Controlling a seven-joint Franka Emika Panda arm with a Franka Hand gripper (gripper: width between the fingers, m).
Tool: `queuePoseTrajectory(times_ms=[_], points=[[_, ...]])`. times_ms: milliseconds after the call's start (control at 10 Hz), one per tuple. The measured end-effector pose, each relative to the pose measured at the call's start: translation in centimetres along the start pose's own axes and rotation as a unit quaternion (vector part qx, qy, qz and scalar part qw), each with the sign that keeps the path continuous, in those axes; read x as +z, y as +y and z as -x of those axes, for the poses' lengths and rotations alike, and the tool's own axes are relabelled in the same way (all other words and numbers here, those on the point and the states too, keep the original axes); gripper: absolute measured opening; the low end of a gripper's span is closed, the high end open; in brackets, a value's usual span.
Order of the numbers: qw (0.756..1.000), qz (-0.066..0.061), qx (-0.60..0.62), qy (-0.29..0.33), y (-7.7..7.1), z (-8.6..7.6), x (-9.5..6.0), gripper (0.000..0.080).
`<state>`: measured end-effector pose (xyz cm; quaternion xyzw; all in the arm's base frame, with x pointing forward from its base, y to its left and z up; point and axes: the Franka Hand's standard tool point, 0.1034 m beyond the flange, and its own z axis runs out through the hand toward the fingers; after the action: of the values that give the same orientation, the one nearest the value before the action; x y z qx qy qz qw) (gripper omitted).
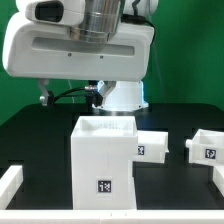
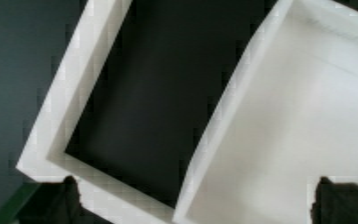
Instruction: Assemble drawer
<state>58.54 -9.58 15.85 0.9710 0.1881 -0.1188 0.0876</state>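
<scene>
The large hollow white casing (image 1: pixel 102 160) stands upright at the middle of the black table, its open side up and a square tag on its front face. A low tray box (image 1: pixel 153 146) touches its far right corner. A second tray box (image 1: pixel 207 147) lies apart at the exterior view's right. The arm's white hand (image 1: pixel 80 50) hangs over the casing, and its fingers show there. In the wrist view my gripper (image 2: pixel 195 192) is open and empty, its dark fingertips (image 2: pixel 55 200) set wide over the casing's rim (image 2: pixel 87 90) and inner wall (image 2: pixel 300 120).
A thin white bar (image 1: pixel 9 186) lies at the table's near left corner and another white piece (image 1: pixel 217 184) at the near right. A green backdrop stands behind the table. The arm's base (image 1: pixel 122 97) sits behind the casing.
</scene>
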Motion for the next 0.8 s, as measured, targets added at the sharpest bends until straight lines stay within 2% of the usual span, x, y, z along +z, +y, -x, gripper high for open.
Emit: queuePoseTrajectory(times_ms=[100, 400, 500, 600, 800], points=[[1.000, 0.003, 0.001, 0.001, -0.5, -0.3, -0.1, 0.0649], [1.000, 0.002, 0.006, 0.001, -0.1, -0.1, 0.0, 0.0649], [1.000, 0.004, 0.010, 0.014, 0.1, -0.3, 0.2, 0.0649], [0.998, 0.008, 0.025, 0.053, 0.5, -0.4, 0.8, 0.0649], [0.996, -0.004, 0.053, 0.075, 0.8, 0.3, 1.8, 0.0649]])
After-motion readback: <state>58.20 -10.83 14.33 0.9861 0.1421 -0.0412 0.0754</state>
